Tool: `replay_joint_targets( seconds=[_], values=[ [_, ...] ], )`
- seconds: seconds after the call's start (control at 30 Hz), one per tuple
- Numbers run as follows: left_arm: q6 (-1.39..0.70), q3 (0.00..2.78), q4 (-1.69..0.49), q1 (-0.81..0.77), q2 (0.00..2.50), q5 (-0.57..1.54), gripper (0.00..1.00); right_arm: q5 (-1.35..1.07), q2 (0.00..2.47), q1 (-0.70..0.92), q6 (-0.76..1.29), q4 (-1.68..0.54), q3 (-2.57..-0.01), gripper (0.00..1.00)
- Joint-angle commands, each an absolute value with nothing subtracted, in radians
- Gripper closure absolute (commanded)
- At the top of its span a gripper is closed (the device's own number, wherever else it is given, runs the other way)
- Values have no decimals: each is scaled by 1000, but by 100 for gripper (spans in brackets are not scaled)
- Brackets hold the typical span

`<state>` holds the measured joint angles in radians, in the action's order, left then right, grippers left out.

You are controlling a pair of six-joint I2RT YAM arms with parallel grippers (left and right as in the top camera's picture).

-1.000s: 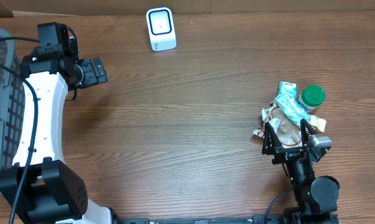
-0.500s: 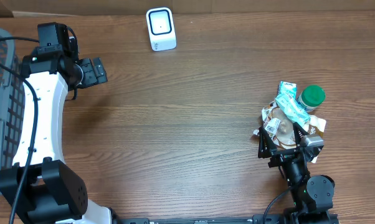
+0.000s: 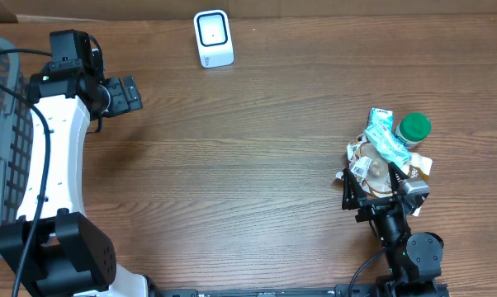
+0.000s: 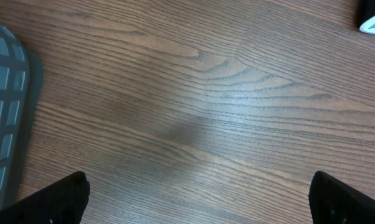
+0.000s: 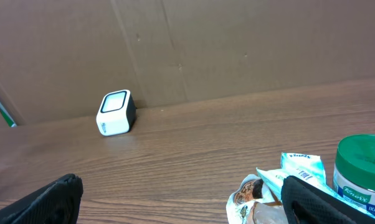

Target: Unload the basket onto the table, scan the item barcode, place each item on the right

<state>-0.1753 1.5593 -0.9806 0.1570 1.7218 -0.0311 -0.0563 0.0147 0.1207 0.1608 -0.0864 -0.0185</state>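
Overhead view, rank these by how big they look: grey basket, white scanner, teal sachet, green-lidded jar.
1. grey basket, even though the frame edge cuts it off
2. white scanner
3. teal sachet, close to the scanner and partly overlapped, so unsure
4. green-lidded jar, mostly its lid showing

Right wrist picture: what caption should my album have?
Open right claw near snack packets and a green-lidded jar, white scanner far beyond.

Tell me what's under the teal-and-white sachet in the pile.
Under the teal-and-white sachet shows a brown clear-wrapped packet, partly exposed. Anything else beneath is covered.
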Motion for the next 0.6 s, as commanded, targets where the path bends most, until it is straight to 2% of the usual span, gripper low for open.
replay_joint_targets(
  seconds=[0.0, 0.57],
  values=[
    [-153, 1573, -983, 157, 1723, -33, 0, -65, 3, 130, 159, -79, -8, 0],
    [-153, 1573, -983, 156, 1702, -33, 0, -65, 3, 130, 159, -79, -8, 0]
  ],
)
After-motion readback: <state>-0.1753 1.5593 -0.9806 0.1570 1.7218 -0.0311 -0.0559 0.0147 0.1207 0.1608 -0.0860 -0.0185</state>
